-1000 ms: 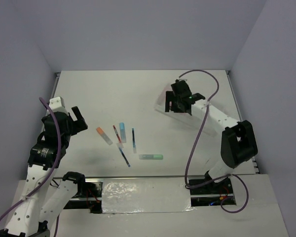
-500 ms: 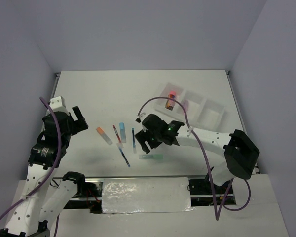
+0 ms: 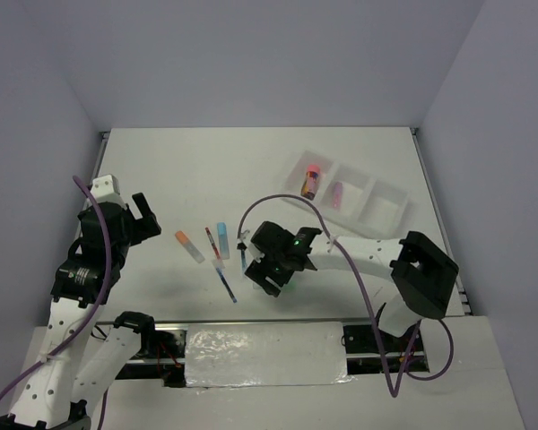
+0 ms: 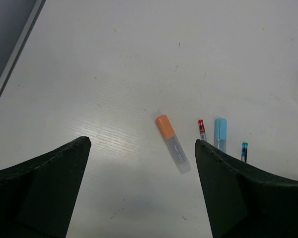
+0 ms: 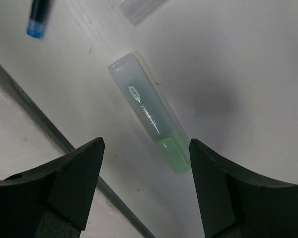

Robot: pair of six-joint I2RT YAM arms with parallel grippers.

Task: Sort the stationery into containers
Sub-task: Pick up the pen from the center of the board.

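The green marker (image 5: 149,114) lies flat on the tabletop (image 3: 188,170), beneath the right hand (image 5: 145,148), whose fingers stand apart on either side of it, not touching. To its left lie a dark-blue pen (image 3: 242,253), light-blue marker (image 3: 222,240), red pen (image 3: 213,244) and orange marker (image 3: 189,246). The left hand (image 3: 142,215) hangs spread wide, empty, left of them.

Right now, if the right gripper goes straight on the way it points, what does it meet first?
The green marker, lying flat on the table below the right gripper, whose jaws stand open. Nothing shows in between, though depth is unclear.
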